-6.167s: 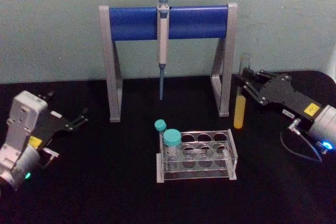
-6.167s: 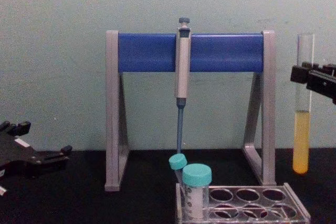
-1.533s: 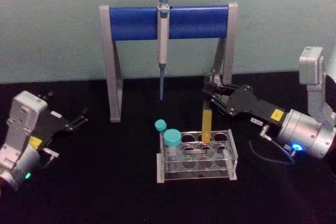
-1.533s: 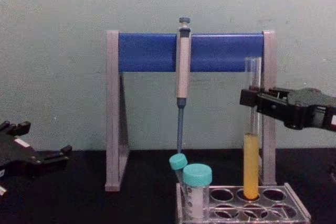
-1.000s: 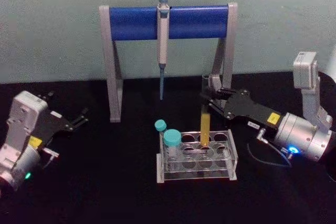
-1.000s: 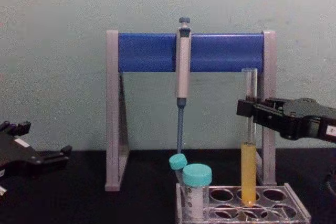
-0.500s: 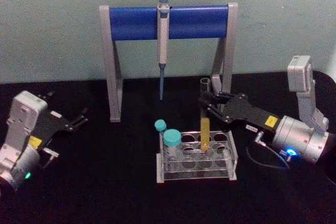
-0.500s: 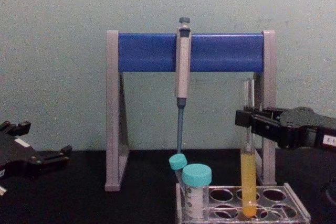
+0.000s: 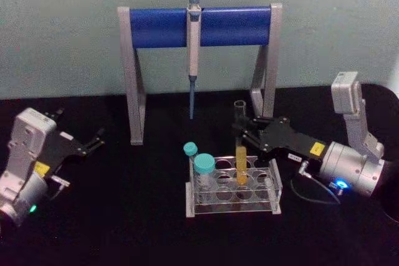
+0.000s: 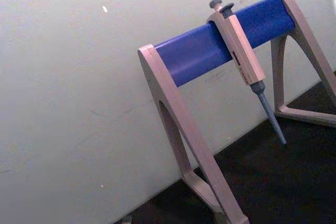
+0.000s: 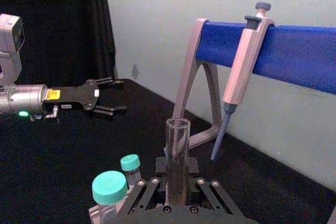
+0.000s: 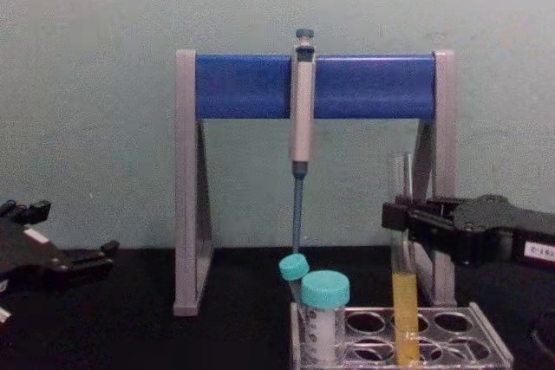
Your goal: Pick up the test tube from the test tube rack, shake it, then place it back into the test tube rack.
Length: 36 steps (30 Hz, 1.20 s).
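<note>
The test tube [image 9: 240, 160], clear glass with yellow-orange liquid, stands upright with its lower end down in a middle hole of the test tube rack [image 9: 275, 186]. My right gripper [image 9: 239, 130] is shut on the tube's upper part, reaching in from the right. The chest view shows the test tube [image 12: 404, 314] sunk into the rack [image 12: 487, 346], with the right gripper [image 12: 397, 214] clamped above the liquid. In the right wrist view the test tube [image 11: 177, 145] rises between the fingers [image 11: 157, 165]. My left gripper [image 9: 95, 141] is held open at the far left above the table.
Two teal-capped tubes [image 9: 203, 165] stand in the rack's left end. Behind the rack stands a grey-and-blue pipette stand [image 9: 199, 26] with a pipette [image 9: 192, 54] hanging from it. The table's black top [image 9: 124, 216] stretches between my left arm and the rack.
My right gripper has come down and to the left with the test tube, sinking its bottom into the rack hole. The left arm has not moved.
</note>
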Tool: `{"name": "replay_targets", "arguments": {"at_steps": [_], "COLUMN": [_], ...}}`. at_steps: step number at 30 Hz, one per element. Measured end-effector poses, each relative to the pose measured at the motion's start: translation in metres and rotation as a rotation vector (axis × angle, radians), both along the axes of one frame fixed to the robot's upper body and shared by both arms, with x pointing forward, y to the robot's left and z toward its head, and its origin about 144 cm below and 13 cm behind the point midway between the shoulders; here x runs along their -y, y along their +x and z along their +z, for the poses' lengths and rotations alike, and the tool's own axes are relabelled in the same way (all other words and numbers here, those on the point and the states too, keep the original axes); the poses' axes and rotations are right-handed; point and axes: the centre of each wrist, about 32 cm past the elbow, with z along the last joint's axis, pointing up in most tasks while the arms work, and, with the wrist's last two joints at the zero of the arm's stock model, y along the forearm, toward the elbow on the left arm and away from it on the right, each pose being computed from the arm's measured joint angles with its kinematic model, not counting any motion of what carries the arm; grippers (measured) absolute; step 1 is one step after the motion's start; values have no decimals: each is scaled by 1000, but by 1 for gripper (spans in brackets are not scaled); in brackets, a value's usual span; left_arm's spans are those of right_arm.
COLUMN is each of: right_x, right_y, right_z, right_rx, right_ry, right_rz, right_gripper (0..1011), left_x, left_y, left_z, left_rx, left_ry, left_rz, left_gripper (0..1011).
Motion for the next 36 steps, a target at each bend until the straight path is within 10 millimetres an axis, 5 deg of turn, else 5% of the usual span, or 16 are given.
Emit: {"name": "replay_targets", "arguments": {"at_steps": [36], "right_x": [-3], "right_y": [1], "right_z": [-2], "right_rx": [-41], "right_ry": [-61], "right_rz": [-10], "right_gripper": [233], "left_x": [0], "left_y": [0], "left_z": [0], "left_rx": [0], "left_ry": [0], "left_rz": [0], "left_gripper": [1001]}}
